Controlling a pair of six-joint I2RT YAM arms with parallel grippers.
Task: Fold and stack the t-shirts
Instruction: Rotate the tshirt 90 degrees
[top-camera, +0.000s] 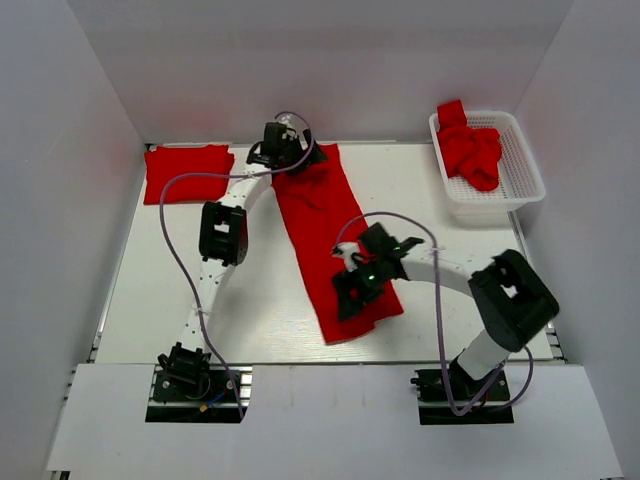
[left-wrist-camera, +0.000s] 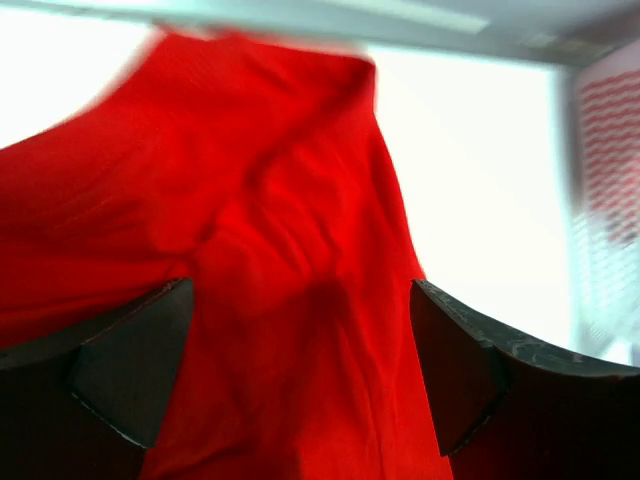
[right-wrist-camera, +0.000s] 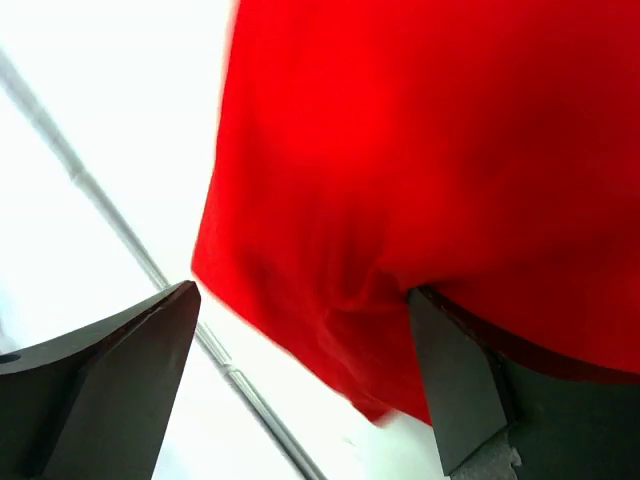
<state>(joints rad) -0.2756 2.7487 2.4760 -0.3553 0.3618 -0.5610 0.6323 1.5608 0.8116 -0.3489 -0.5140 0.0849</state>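
While both stand wide and empty, the left gripper (top-camera: 283, 148) at the far-edge end and the right gripper (top-camera: 352, 285) at the near-edge end of the t-shirt strip (top-camera: 320, 215) on the table (top-camera: 270, 320), pinch all layers squarely before folding; a folded t-shirt (top-camera: 187, 170) lies at the far-left corner.

The left arm (top-camera: 222, 235) rises from its base at the lower left of the overhead frame and curves to the upper centre. There the left jaws stand wide apart and seem to point downward, though the wrist view is too blurred to be sure. The right arm (top-camera: 512, 295) bends from the lower right through a raised elbow and reaches left to mid-frame, wrist tipped down, the right jaws likewise spread wide.
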